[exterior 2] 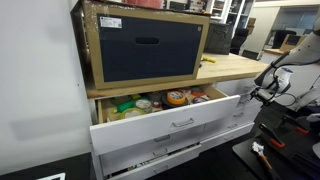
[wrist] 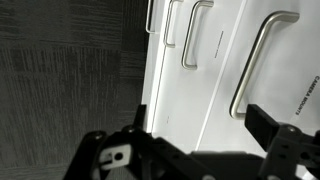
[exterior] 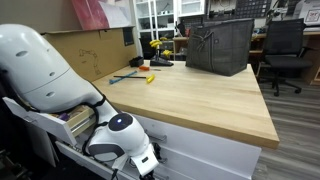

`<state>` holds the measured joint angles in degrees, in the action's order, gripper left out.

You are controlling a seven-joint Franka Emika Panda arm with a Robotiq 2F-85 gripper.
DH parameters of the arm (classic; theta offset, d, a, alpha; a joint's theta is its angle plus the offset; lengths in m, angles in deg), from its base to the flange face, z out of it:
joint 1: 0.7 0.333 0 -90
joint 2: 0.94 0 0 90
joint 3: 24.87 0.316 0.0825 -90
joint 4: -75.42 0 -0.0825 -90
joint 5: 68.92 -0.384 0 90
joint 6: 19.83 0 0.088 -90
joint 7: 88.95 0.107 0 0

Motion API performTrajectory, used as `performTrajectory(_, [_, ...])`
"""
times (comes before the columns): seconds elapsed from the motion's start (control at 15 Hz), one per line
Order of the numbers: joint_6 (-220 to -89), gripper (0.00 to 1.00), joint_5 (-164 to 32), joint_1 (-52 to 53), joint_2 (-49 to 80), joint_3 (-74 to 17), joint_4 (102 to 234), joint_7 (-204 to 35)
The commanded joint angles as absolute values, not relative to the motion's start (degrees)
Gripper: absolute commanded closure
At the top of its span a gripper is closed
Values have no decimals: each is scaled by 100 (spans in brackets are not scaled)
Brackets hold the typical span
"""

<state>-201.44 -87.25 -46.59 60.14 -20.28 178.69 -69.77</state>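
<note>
Low in the wrist view, gripper (wrist: 200, 128) with jaws wide apart, nothing between them, no contact visible. Just beyond the fingers (wrist: 268, 122), white drawer fronts (wrist: 215, 95) with metal bar handles (wrist: 252, 62), dark floor (wrist: 60, 70) alongside. In an exterior view, gripper at one end of the open top drawer (exterior 2: 140, 128), just beside it; touching or not, cannot tell. Inside the drawer, rolls of tape and other supplies, packed close. Above, wooden top (exterior 2: 235, 66) with a dark bin (exterior 2: 145, 48) on it. Farther back in an exterior view, small tools (exterior: 135, 76) on the wood, office chair (exterior: 285, 45) well behind the bin.
</note>
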Motion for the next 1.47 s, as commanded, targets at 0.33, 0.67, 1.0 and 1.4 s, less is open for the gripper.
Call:
performTrajectory(0.33, [-19410, 0, -8903, -4481, 6541, -2022, 16973, -7144])
performTrajectory(0.67, [-19367, 0, -8908, -4373, 6681, -2081, 16813, -7118])
performTrajectory(1.0, [-19448, 0, -8885, -4351, 6795, -2160, 16731, -7138])
performTrajectory(1.4, [-20256, 0, -8755, -4702, 6932, -1839, 16865, -7642])
